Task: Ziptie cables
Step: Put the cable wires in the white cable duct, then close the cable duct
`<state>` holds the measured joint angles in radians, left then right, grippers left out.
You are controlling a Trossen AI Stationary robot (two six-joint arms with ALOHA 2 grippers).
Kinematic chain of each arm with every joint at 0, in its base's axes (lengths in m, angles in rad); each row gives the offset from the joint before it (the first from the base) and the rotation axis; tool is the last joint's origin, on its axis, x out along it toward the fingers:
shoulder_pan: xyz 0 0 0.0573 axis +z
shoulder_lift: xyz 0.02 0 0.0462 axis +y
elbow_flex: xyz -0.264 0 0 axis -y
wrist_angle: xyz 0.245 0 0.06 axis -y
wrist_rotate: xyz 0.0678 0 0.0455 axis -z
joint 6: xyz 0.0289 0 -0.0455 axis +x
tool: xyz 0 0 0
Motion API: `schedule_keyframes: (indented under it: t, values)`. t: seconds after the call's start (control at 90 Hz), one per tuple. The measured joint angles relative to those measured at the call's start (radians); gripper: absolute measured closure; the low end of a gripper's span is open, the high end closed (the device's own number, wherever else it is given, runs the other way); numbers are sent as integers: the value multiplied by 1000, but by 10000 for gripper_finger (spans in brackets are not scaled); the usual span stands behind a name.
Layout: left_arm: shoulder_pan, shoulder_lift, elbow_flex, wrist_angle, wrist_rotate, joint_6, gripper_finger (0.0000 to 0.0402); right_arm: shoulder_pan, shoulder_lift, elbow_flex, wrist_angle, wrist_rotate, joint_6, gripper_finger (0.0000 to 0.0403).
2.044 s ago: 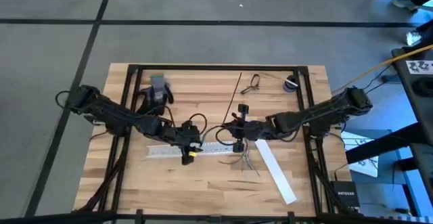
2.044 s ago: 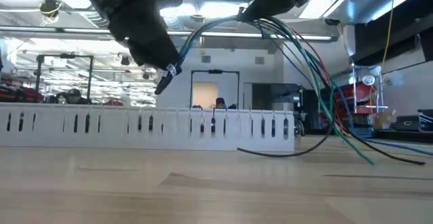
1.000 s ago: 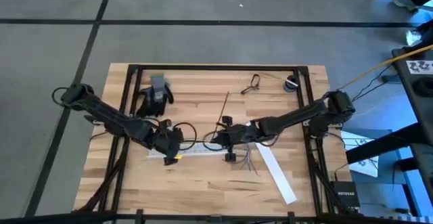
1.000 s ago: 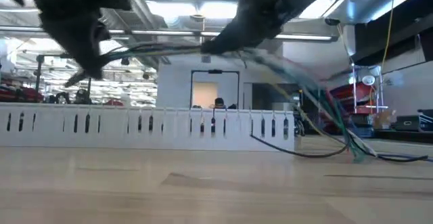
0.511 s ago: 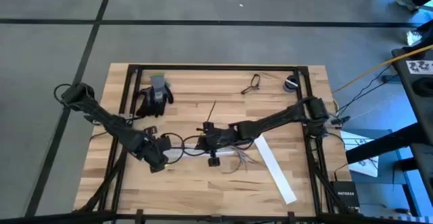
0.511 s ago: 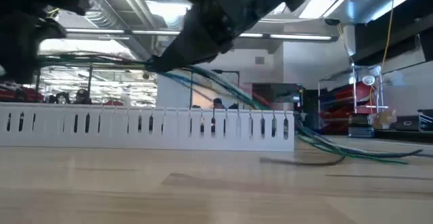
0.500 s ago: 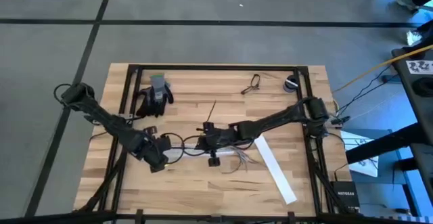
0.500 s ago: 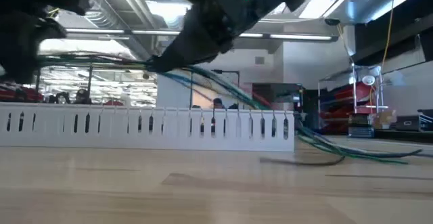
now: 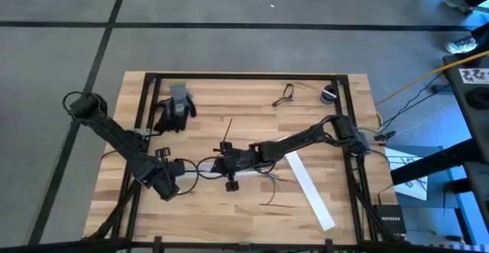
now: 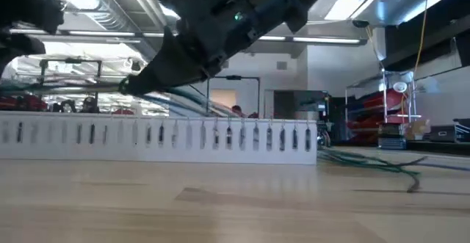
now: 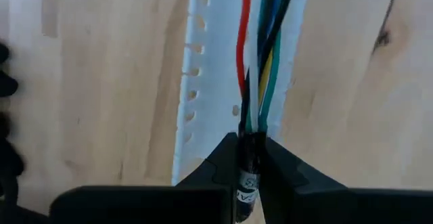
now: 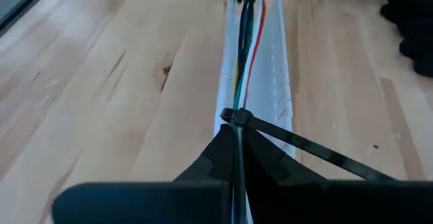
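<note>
Two pincers at work. High view: my left pincer lower left of centre, right pincer mid-frame, cables strung between them over the white slotted strip on the surface. L wrist view: fingers pinching the cables' end. R wrist view: fingers clamped on the cables by a black ziptie.

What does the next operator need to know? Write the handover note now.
Left end effector: shut on one end of the cables.
Right end effector: shut on the cables farther along, right at a black zip tie.
The cables are stretched between the two, along the slotted white duct.
Done: one zip tie is looped round the bundle, its tail sticking out.
Left: I cannot tell if it is fully cinched, so check that first.
</note>
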<state>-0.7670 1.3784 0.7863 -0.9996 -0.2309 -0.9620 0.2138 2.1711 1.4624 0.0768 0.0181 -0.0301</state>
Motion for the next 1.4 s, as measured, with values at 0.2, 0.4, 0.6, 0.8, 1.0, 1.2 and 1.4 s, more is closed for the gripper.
schedule_keyframes:
  t: [0.2,0.4,0.6,0.8,1.0,1.2,1.4]
  values:
    - [0,1,-7,5,47,16,375,2,21,-4,-16,-3,1,370]
    - [2,2,-18,27,61,2,311,2,18,-4,-34,26,0,298]
    - [29,-5,33,-63,164,47,250,0,-5,71,-211,31,-21,245]
    - [40,-36,49,21,36,58,232,2,-130,103,-487,26,-54,237]
    - [40,-38,15,166,-128,92,240,3,-360,-97,-649,197,10,237]
    - [72,-38,-27,349,-288,195,246,2,-634,-507,-273,240,109,237]
    - [161,-38,-102,541,-328,291,247,1,-653,-771,261,237,63,237]
